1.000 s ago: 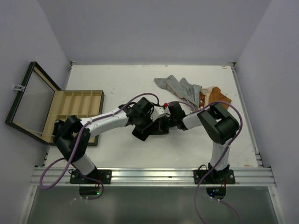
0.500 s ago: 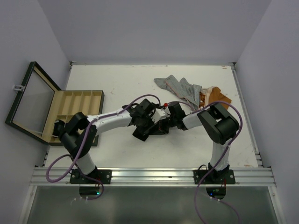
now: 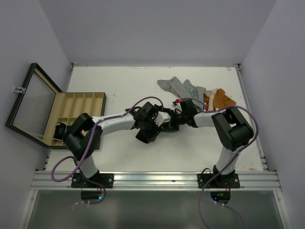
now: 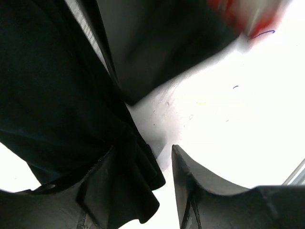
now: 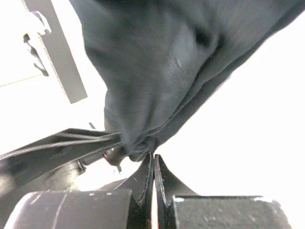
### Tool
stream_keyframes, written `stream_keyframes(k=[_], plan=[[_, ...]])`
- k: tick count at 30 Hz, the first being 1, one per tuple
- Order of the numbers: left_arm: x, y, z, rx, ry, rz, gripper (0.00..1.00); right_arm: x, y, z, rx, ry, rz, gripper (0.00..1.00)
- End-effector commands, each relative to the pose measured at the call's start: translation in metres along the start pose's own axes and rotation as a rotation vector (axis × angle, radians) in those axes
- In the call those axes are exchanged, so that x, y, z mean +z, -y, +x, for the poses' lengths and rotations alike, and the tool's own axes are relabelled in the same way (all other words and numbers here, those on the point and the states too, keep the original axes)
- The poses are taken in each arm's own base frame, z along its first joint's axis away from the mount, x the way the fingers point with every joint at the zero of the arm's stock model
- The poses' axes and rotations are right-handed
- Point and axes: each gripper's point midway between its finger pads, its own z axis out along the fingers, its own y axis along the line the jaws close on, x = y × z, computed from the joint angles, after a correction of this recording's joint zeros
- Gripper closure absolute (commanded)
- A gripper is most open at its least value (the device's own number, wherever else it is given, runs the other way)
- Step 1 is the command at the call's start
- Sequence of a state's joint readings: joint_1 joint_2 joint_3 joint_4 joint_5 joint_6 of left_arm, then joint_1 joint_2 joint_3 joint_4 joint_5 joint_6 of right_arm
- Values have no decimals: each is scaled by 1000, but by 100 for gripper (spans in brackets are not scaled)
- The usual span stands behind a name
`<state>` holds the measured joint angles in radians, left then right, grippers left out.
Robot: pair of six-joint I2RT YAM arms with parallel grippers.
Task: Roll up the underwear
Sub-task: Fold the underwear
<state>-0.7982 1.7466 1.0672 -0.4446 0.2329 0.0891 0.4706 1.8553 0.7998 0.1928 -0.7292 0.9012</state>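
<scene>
A black underwear [image 3: 167, 126] lies mid-table between both grippers. My left gripper [image 3: 160, 125] stands open. In the left wrist view the black underwear [image 4: 57, 95] drapes against its left finger, and the right finger [image 4: 190, 191] is bare with white table showing in the gap. My right gripper [image 5: 153, 155] is shut, pinching a bunched edge of the black underwear [image 5: 162, 62] at its tips. From above, the right gripper [image 3: 175, 122] sits just right of the left one. A grey striped underwear [image 3: 183, 88] and an orange-brown one [image 3: 220, 99] lie at the back right.
The compartmented wooden box [image 3: 78, 112] stands open at the left table edge, its glass lid [image 3: 31, 102] leaning outward. The right arm's elbow [image 3: 233, 126] rises beside the orange-brown garment.
My left gripper has opened and let go of the black underwear. The right arm has shifted back and to the right, still pinching the cloth.
</scene>
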Motion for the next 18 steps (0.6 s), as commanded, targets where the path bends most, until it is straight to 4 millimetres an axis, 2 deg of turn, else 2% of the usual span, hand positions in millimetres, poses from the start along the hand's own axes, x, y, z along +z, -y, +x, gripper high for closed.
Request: stream_keyframes(k=[1,4,5,7,13,16,18], plan=[[6,0,4,-35,9,59,47,-38,-28,-26,-76,60,-37,100],[5,0,8,-45,12,80,39,-57,-40,-44,-123,102,-61,100],[4,0,7,-42,23,85,33,-60,-44,-49,-137,112,-71,100],[1,2,5,-43,41,100,29,-65,-51,-58,-156,129,-74,100],[-5,2,3,-53,93,128,24,-59,-71,-81,-99,196,-154,100],[-8,-4,3,-67,114,115,24,-53,-78,-86,-59,209,-183,100],[-10,-7,2,-74,118,113,24,-44,-80,-81,-48,199,-183,100]])
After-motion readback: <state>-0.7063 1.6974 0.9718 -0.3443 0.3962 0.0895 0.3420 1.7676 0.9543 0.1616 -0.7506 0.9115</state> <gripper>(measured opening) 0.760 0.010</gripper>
